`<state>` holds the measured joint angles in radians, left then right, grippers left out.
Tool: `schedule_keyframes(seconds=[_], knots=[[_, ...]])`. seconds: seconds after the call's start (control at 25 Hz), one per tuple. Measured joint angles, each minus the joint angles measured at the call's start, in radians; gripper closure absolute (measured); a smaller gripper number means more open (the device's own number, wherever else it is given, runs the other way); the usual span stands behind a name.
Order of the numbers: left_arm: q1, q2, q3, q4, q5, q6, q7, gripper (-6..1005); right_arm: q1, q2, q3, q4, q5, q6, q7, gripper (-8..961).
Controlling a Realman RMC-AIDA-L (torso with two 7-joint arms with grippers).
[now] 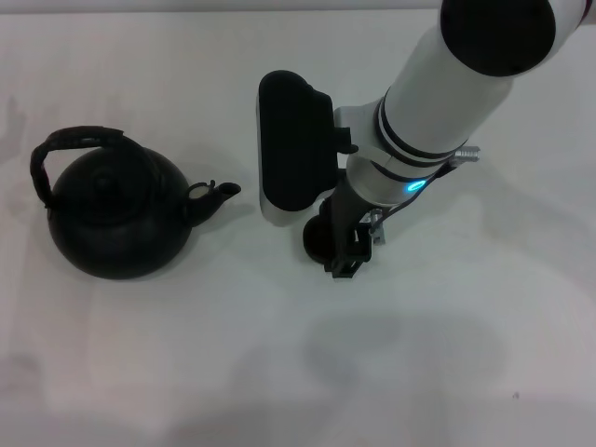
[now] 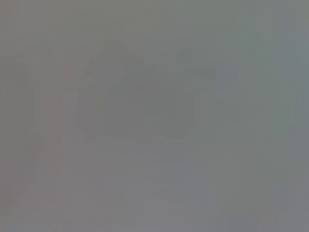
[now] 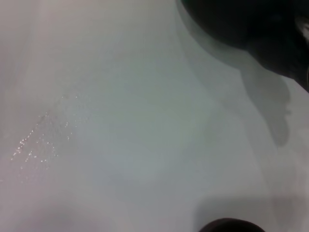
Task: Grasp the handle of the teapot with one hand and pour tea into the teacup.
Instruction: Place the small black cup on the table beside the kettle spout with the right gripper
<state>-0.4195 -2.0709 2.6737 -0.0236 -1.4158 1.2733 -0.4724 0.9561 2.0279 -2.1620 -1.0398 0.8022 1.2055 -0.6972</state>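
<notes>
Right hand (image 1: 346, 256) hangs low over the middle of the white desk (image 1: 447, 354), at the end of the white arm (image 1: 447, 102) that slants in from the far right corner with a blue light at its wrist. Whether its black fingers are spread or pressed together cannot be told. Under and just behind it a small dark round shape, seemingly the teacup (image 1: 317, 238), is mostly covered by the hand. A black-and-white oblong housing (image 1: 291, 149) on the wrist stands between the arm and the teapot's side of the desk.

On the left sits the teapot (image 1: 116, 219), upright, its spout (image 1: 216, 194) pointing right toward the hand, with a bare gap of desk between spout tip and hand. Its handle (image 1: 70, 144) arches over the lid, leaning toward the far left, with nothing touching it.

Bare desk lies open in front of both things and to the right. The left wrist view is a flat grey blur; the left hand is not seen.
</notes>
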Motion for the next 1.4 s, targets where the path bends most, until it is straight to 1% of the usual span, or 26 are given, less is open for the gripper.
schedule_keyframes(seconds=[0.44, 0.56, 0.72, 1.0, 1.16, 1.28, 1.32, 1.4], knots=[[-0.001, 0.0, 0.0, 0.001, 0.0, 0.001, -0.002, 248, -0.007, 0.0, 0.013, -0.008, 0.0, -0.002, -0.011, 104], [-0.001, 0.0, 0.0, 0.001, 0.0, 0.002, -0.002, 249, -0.03, 0.0, 0.058, -0.015, 0.016, 0.001, -0.042, 81], [0.0, 0.0, 0.0, 0.001, 0.0, 0.017, -0.004, 249, -0.07, 0.0, 0.139, -0.019, 0.061, 0.006, -0.094, 81], [-0.003, 0.002, 0.0, 0.0, 0.0, 0.028, -0.005, 248, -0.13, 0.0, 0.221, -0.022, 0.118, -0.002, -0.142, 80], [-0.008, 0.002, 0.0, 0.001, 0.0, 0.028, -0.005, 248, -0.177, -0.006, 0.351, -0.01, 0.224, 0.011, -0.221, 79], [-0.01, 0.002, 0.0, 0.001, 0.0, 0.028, -0.005, 248, -0.224, -0.008, 0.493, 0.011, 0.306, 0.035, -0.301, 80], [-0.01, 0.002, 0.0, 0.001, 0.0, 0.028, -0.005, 248, -0.238, -0.009, 0.552, 0.035, 0.349, 0.048, -0.342, 80], [-0.011, 0.002, 0.0, 0.001, 0.0, 0.027, -0.005, 248, -0.247, -0.009, 0.672, 0.137, 0.482, 0.086, -0.439, 80]])
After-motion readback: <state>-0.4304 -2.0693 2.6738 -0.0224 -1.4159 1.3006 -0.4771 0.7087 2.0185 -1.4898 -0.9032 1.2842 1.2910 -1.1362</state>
